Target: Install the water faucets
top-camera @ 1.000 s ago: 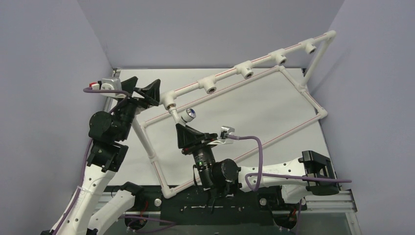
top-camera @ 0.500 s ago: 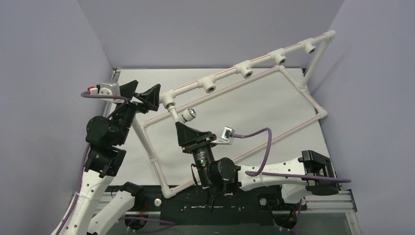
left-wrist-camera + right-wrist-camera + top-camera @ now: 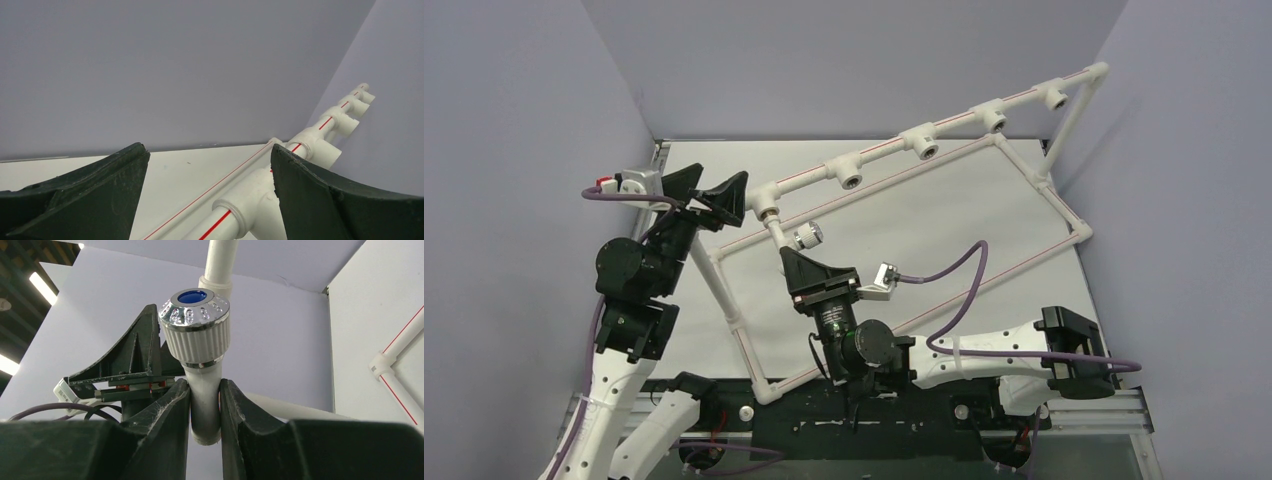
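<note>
A small white water faucet (image 3: 807, 236) with a ribbed silvery knob hangs below the leftmost tee socket (image 3: 769, 208) of the white pipe frame (image 3: 884, 150), its upper end at that socket. My right gripper (image 3: 790, 256) is shut on the faucet's white spout. In the right wrist view the faucet's (image 3: 196, 320) blue-centred knob sits above the right gripper (image 3: 205, 407), whose fingers pinch the spout from both sides. My left gripper (image 3: 709, 190) stands open just left of that socket. In the left wrist view the left gripper (image 3: 209, 152) is empty, with a tee socket (image 3: 255, 195) near its right finger.
Four more empty tee sockets (image 3: 921, 145) line the raised red-striped bar toward the back right. The frame's lower rectangle (image 3: 984, 285) lies on the white table. Grey walls close in on the left, back and right. A purple cable (image 3: 954, 270) loops over the right arm.
My right gripper has twisted with the faucet in it, so the knob now points less toward the top camera. The left gripper has barely moved, still open.
</note>
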You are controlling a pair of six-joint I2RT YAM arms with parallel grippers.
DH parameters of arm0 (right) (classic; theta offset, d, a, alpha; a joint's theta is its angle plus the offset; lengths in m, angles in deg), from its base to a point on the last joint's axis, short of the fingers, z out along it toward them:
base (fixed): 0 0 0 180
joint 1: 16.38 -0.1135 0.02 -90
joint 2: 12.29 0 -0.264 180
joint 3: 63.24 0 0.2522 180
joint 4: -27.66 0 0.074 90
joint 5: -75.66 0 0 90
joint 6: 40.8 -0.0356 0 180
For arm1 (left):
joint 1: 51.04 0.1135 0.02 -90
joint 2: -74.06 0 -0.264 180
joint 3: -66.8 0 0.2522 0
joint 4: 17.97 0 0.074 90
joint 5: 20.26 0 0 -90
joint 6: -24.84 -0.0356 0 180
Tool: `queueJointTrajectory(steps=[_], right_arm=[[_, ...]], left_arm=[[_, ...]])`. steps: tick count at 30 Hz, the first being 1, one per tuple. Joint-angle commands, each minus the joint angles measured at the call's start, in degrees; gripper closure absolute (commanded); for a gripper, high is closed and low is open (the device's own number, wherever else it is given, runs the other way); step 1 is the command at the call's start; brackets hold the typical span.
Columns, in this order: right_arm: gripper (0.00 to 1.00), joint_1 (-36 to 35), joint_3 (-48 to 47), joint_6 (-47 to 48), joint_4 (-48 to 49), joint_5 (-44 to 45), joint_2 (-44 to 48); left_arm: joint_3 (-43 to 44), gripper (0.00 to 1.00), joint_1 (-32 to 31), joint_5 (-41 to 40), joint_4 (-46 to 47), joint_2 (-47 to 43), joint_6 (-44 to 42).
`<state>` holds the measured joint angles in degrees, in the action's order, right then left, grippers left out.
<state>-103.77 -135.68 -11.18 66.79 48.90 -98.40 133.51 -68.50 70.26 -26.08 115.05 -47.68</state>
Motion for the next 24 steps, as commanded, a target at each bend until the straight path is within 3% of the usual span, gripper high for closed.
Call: queueJointTrajectory(steps=[1,6,20,24], right_arm=[[1.00,1.2,-2.3,-7.6,-3.8,0.8,-1.2],[1.00,1.2,-1.3,-7.3,-3.0,0.5,-0.7],[0.60,1.3,1.9,-7.0,-2.2,0.6,1.8],[0.53,1.3,2.2,-6.9,-2.3,0.3,2.3]], left_arm=[[-4.1,0.10,1.4,-1.2,-13.5,0.7,1.7],[-4.1,0.10,1.8,-1.2,-13.5,0.8,1.7],[-4.2,0.10,3.7,-0.5,-13.1,1.6,2.3],[-4.2,0.10,4.0,1.0,-13.0,1.7,2.3]])
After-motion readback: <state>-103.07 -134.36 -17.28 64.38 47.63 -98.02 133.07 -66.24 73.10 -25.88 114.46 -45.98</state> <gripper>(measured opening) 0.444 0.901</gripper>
